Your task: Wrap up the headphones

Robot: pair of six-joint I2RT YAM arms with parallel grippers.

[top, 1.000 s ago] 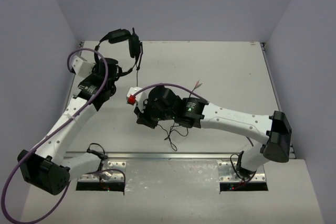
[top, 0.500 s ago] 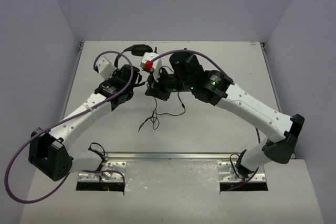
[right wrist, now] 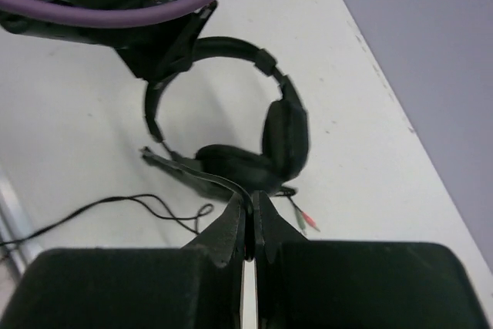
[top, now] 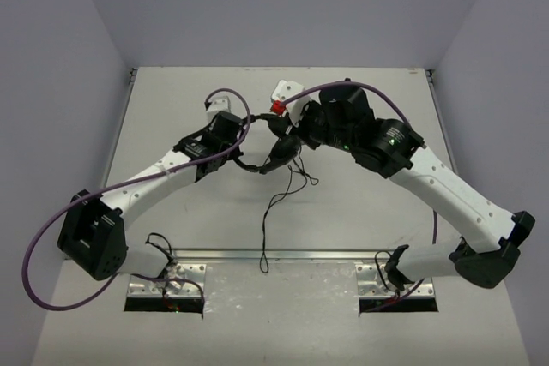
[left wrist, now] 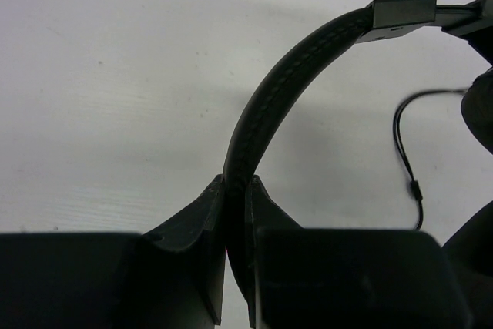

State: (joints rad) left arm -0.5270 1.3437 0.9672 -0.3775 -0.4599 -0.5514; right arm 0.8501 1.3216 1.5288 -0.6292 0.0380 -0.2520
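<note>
The headphones [top: 278, 157] are mid-worktop [top: 360, 220] between both arms, left fingers [left wrist: 192, 225] shut on the headband [left wrist: 266, 105], right fingers [right wrist: 223, 229] pinched on a thin dark strip of them, and the loose cable [top: 262, 242] runs toward the near edge.

Lab robot cell: plain grey walls [top: 257, 6], white table [top: 343, 203].

Headphones [top: 276, 159] between left hand [top: 240, 159] and right hand [top: 287, 139], cable [top: 268, 216] trailing nearward
</note>
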